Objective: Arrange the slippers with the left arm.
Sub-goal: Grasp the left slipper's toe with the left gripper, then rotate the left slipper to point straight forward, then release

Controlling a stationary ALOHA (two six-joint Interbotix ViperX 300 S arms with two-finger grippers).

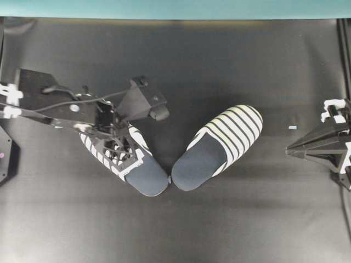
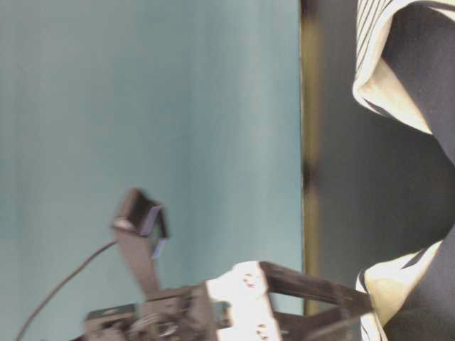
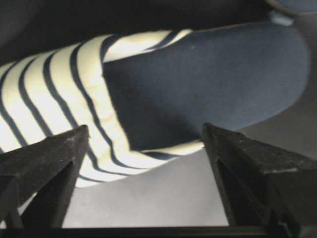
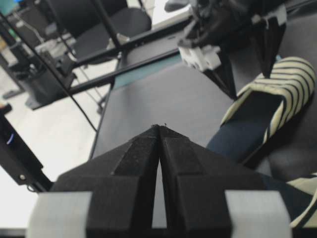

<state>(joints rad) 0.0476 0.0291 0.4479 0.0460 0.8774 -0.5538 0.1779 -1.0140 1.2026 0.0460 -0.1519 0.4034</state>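
Note:
Two slippers with white-and-black striped toe covers and navy insoles lie heel to heel in a V on the black table. The left slipper (image 1: 147, 176) points up-left and the right slipper (image 1: 222, 143) points up-right. My left gripper (image 1: 118, 150) is open and sits low over the left slipper's striped toe cover. In the left wrist view the open gripper (image 3: 144, 128) frames the slipper's toe-cover edge (image 3: 59, 84) and its insole (image 3: 208, 79), with the fingers (image 3: 54, 153) apart from it. My right gripper (image 1: 290, 149) is shut and empty at the right edge, and it also shows in the right wrist view (image 4: 159, 128).
A small white scrap (image 1: 292, 127) lies near the right gripper. A teal wall (image 1: 175, 8) borders the table's far edge. The right wrist view shows both slippers (image 4: 277, 94) and the left arm (image 4: 218, 29) beyond, with chairs and floor past the table.

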